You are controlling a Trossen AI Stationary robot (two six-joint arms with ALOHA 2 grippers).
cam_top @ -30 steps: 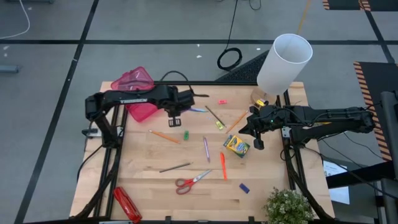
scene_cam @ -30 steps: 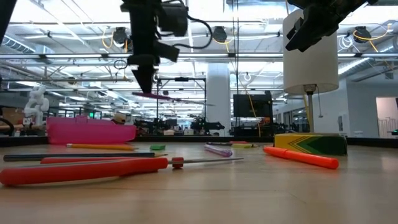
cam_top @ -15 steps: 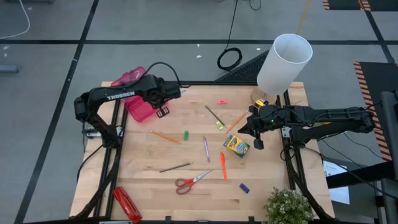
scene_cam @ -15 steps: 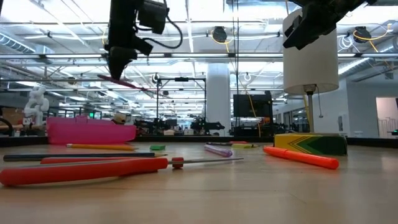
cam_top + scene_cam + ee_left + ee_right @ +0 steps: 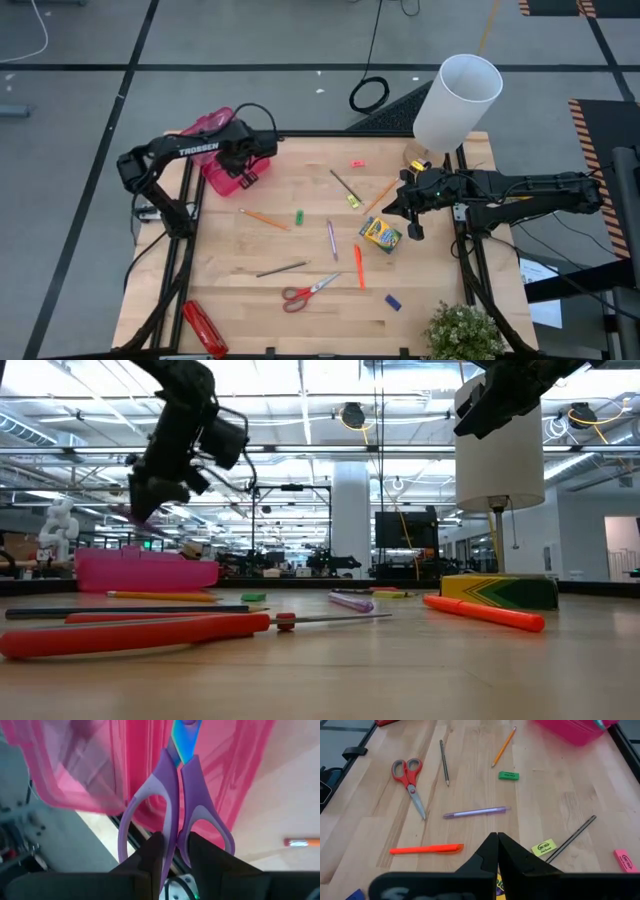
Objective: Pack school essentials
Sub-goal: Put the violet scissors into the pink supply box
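Purple-handled scissors (image 5: 175, 795) are in my left gripper (image 5: 247, 170), which hangs tilted over the open pink case (image 5: 222, 152) at the table's far left corner. On the wood lie red scissors (image 5: 308, 291), an orange marker (image 5: 357, 267), a purple pen (image 5: 331, 240), a green-yellow crayon box (image 5: 380, 235), pencils (image 5: 263, 219) and small erasers (image 5: 299, 216). My right gripper (image 5: 496, 837) is shut on nothing and hovers above the table near the crayon box. My left gripper pinches the scissors between its two fingers (image 5: 152, 852) at the handles' inner sides (image 5: 174, 827), where the two loops meet. The scissors run on in line with the fingers, closed blades (image 5: 184, 740) pointing away over the pink case. They are lifted clear.
A white lamp (image 5: 457, 100) stands at the far right corner and a potted plant (image 5: 462, 333) at the near right. A long red stapler-like object (image 5: 203, 327) lies at the near left corner. Loose stationery is scattered over the table's middle.
My left gripper has carried the purple scissors toward the table's left edge, from above the far middle of the table to over the pink case. It has stayed at about the same height and tipped from pointing straight down to a slant. It has kept hold of the scissors.
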